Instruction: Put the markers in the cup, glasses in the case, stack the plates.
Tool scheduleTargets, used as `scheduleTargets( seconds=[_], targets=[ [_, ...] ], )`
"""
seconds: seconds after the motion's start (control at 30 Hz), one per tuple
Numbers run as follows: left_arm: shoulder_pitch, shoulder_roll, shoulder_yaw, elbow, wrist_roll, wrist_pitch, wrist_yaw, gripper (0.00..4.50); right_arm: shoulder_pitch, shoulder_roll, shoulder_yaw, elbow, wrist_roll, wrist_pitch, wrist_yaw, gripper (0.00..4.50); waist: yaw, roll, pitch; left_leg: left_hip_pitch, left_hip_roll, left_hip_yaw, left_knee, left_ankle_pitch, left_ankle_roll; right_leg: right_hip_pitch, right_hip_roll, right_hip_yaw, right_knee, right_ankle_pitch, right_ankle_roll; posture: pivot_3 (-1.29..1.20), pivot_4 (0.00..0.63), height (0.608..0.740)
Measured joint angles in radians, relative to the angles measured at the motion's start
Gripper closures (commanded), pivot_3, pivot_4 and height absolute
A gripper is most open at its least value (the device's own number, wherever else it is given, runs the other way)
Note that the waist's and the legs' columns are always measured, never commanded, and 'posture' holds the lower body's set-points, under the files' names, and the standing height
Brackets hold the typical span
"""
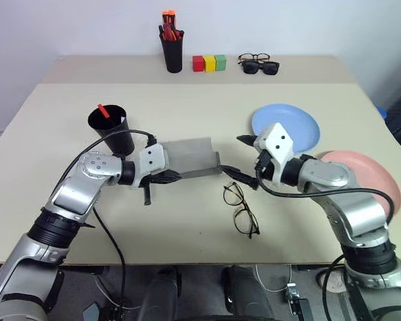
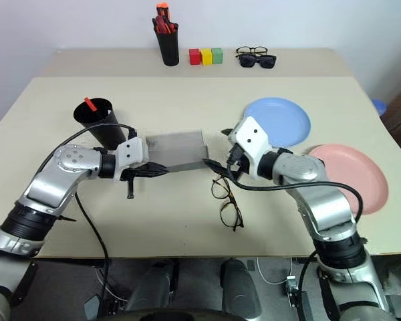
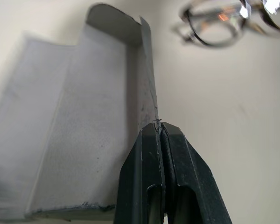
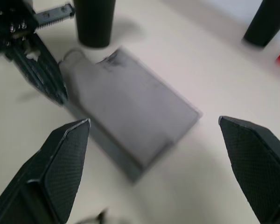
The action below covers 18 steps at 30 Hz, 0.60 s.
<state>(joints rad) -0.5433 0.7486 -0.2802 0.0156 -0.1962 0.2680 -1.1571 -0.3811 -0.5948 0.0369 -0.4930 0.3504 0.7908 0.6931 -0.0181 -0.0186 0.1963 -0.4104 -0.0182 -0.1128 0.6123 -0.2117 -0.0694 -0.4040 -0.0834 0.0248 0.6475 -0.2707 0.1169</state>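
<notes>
Pinching the grey case's near edge, the left gripper is clamped tight; the right gripper gapes empty beside it, glasses just below on open table.

I see matt grey felt-like case, smooth matt beige table, glossy plastic plates, thin wire-rimmed glasses.

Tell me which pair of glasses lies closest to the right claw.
The thin-rimmed clear glasses at mid-table, just below the right claw; the two darker pairs sit at the far edge.
</notes>
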Motion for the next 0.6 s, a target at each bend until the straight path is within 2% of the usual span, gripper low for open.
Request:
scheduleTargets(
  seconds=[0.03,0.1,0.13,0.37,0.6],
  targets=[
    [-0.001,-0.001,-0.001,0.007,0.000,-0.004,-0.018,3.72,0.022,-0.012,-0.016,-0.019,0.025,0.040,0.001,0.00,0.003,0.000,0.000,0.000,0.000,0.000,0.000,0.000,0.000,0.000,0.000,0.000,0.000,0.000,0.000,0.00,0.150,0.740],
    [-0.001,-0.003,-0.001,0.029,0.002,-0.020,-0.039,2.70,0.072,-0.035,-0.048,-0.054,0.072,0.122,0.002,0.00,0.004,0.000,0.000,0.000,0.000,0.000,0.000,-0.001,0.001,0.000,0.000,0.000,0.000,0.000,0.000,0.00,0.150,0.740],
    [-0.001,-0.006,-0.001,0.035,0.006,-0.030,-0.041,2.34,0.085,-0.039,-0.059,-0.063,0.091,0.155,-0.001,0.00,0.004,0.000,0.000,0.000,0.000,0.000,0.001,-0.001,0.001,0.000,0.000,0.000,0.000,0.000,0.000,0.00,0.150,0.740],
    [0.008,-0.046,0.057,0.047,0.005,-0.081,0.008,2.34,0.163,-0.035,-0.175,-0.141,0.248,0.456,-0.080,0.00,-0.003,0.000,0.000,0.000,0.001,0.000,0.001,-0.001,0.002,0.000,0.001,0.000,0.001,0.000,0.000,0.00,0.150,0.740],
    [0.226,0.006,0.197,-0.135,-0.080,0.003,0.049,2.34,0.182,0.025,-0.176,-0.164,0.288,0.574,-0.174,0.00,0.000,0.000,0.000,0.000,0.001,0.000,0.001,-0.002,0.003,0.000,0.000,0.000,0.001,0.000,0.000,0.00,0.150,0.740]
  ],
)
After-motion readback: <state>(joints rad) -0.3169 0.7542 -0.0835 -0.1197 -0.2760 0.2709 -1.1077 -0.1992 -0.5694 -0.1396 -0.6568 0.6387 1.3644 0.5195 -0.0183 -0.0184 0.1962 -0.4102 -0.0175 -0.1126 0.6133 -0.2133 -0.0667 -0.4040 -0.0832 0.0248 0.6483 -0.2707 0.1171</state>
